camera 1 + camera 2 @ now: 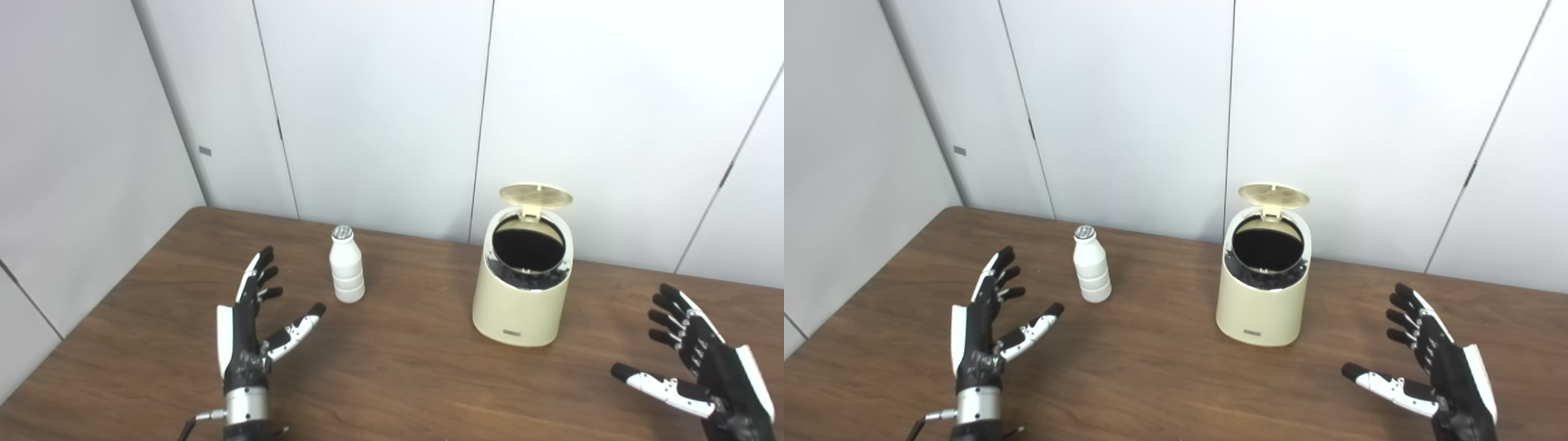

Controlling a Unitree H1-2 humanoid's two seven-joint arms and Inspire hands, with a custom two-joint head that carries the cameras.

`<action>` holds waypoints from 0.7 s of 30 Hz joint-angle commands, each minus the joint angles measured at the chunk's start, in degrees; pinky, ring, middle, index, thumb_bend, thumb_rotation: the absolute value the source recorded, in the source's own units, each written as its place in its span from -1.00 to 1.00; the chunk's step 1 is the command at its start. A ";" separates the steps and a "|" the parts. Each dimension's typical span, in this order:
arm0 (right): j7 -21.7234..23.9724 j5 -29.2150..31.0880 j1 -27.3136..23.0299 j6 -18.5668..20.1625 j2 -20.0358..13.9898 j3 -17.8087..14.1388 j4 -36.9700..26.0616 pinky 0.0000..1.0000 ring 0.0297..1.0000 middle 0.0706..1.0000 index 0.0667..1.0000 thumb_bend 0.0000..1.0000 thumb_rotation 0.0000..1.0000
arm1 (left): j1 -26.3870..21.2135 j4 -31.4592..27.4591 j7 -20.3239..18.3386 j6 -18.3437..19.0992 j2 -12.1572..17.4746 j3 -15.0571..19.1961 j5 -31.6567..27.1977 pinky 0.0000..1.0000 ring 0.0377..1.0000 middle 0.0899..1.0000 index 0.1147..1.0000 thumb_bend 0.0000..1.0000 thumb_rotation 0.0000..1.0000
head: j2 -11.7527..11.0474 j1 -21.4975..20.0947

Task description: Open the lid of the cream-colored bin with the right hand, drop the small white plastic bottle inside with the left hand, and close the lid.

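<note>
I see bin (pixel 520 294) lid (pixel 536 195) up, bottle (pixel 346 265) upright on bench (pixel 392 380); left robot hand (pixel 254 324) and right robot hand (pixel 698 361) both spread, empty.

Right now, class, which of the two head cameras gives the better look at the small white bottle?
The left eye view, narrowly: the bottle stands upright nearer the picture's middle and looks slightly larger, with its ridged body and silvery cap clear. The right eye view shows the same whole bottle, unblocked, only further left and a little smaller.
</note>
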 commanded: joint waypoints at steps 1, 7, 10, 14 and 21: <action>-0.31 0.01 -1.57 -0.42 0.05 0.05 -2.34 0.53 0.68 0.74 0.74 0.33 -1.00 | -2.31 -0.43 -0.92 0.10 1.64 -0.59 -0.80 0.58 0.73 0.82 0.89 0.47 -0.90 | 0.06 0.08; -0.41 -0.77 -1.46 0.28 -0.02 0.32 -3.05 0.50 0.66 0.74 0.74 0.32 -1.00 | -4.78 2.48 -2.19 2.00 3.79 -2.06 -0.51 0.54 0.72 0.78 0.86 0.56 -0.84 | -0.06 -0.33; -0.43 -0.84 -1.38 0.53 0.05 0.37 -3.41 0.48 0.65 0.73 0.73 0.33 -1.00 | -6.25 4.92 -1.72 2.29 4.27 -2.74 0.12 0.54 0.70 0.74 0.82 0.60 -0.81 | 0.03 -0.29; -0.66 -1.69 -1.19 0.48 0.11 0.62 -3.67 0.47 0.63 0.72 0.73 0.33 -1.00 | -7.86 6.99 -1.54 2.45 4.67 -3.43 0.20 0.52 0.65 0.69 0.77 0.62 -0.83 | 0.03 -0.56; -0.73 -1.87 -0.90 1.11 0.64 0.78 -4.51 0.48 0.63 0.72 0.72 0.33 -1.00 | -10.84 10.48 -0.65 2.46 4.93 -4.09 0.50 0.52 0.58 0.58 0.67 0.62 -0.83 | 0.05 -1.37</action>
